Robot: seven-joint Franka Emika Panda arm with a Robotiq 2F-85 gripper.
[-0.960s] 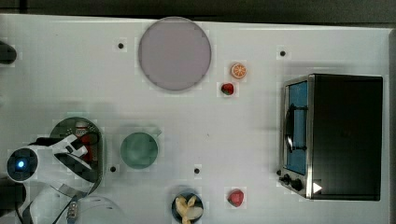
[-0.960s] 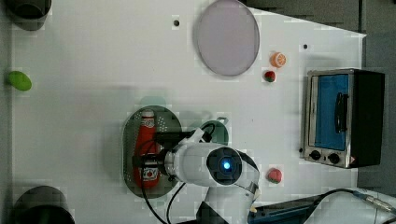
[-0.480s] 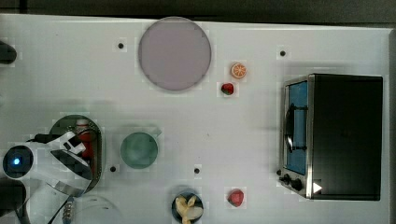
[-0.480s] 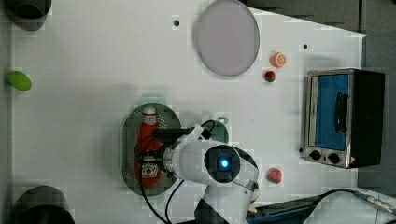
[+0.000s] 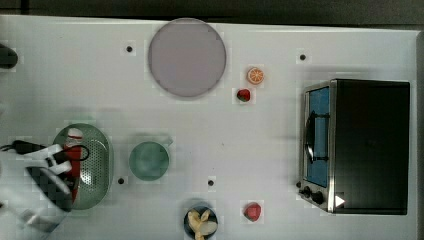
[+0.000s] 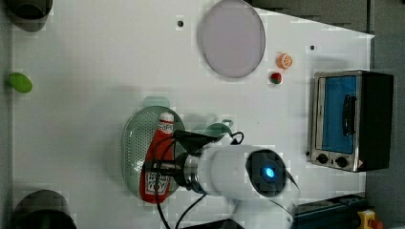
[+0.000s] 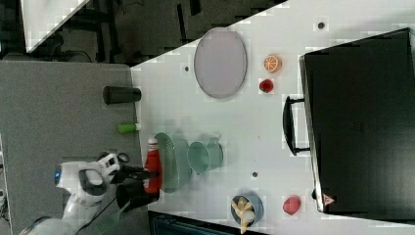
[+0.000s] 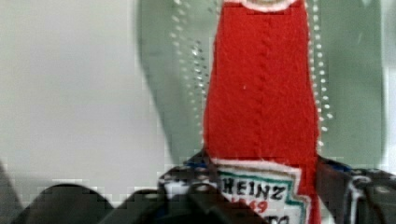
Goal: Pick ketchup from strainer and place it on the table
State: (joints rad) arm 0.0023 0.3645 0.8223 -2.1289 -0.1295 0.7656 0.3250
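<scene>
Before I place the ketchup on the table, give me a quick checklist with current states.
1. Hand closed on the red felt ketchup bottle: ok, fingers at its label.
2. Bottle out of the pale green perforated strainer: ok, held above it, white cap toward the round grey-lilac plate.
3. Grip firmness: cannot tell.
4. Bare white table beside the strainer for placing: ok.
5. Teal-green cup close beside the strainer: ok, apart from the bottle.
</scene>
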